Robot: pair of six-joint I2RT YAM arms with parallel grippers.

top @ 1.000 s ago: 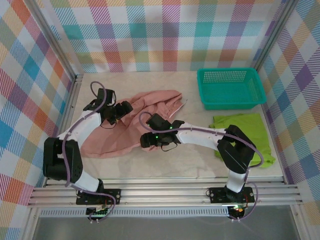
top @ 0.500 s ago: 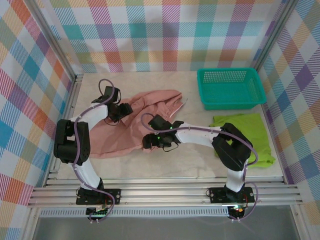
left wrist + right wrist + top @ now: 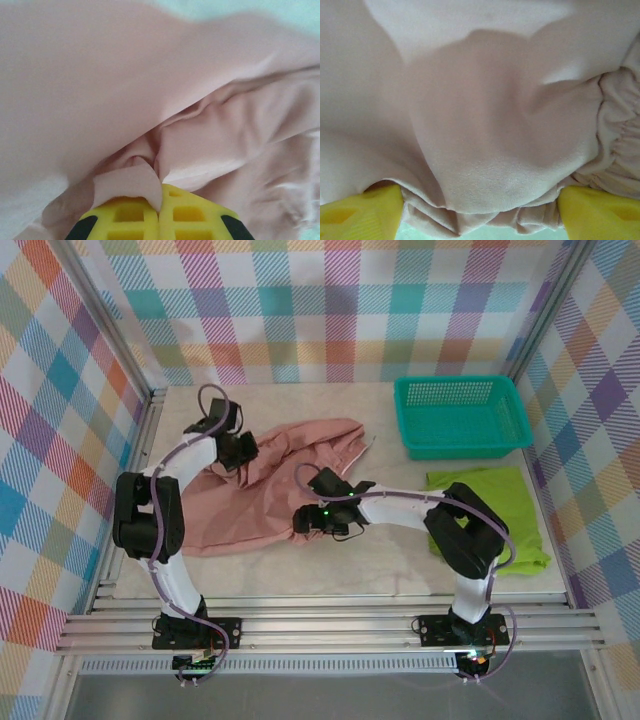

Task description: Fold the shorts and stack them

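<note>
The salmon pink shorts (image 3: 265, 490) lie crumpled left of the table's middle. My left gripper (image 3: 238, 450) is at their far left part. In the left wrist view its yellow fingers (image 3: 195, 212) are pressed together, with a flap of the pink shorts (image 3: 125, 182) pinched between them. My right gripper (image 3: 306, 524) is at the near right edge of the pink shorts. It is open, and its two yellow fingertips (image 3: 360, 212) stand wide apart on either side of the bunched pink cloth (image 3: 485, 165), near the gathered waistband (image 3: 620, 145). The lime green shorts (image 3: 485, 505) lie flat at the right.
A teal basket (image 3: 460, 415) stands at the back right, just behind the green shorts. Plaid walls close in the table on three sides. A metal rail (image 3: 330, 625) runs along the near edge by the arm bases.
My left gripper has shut on the pink cloth and its arm has moved a little back. My right gripper has slid a little right and lower, staying open.
</note>
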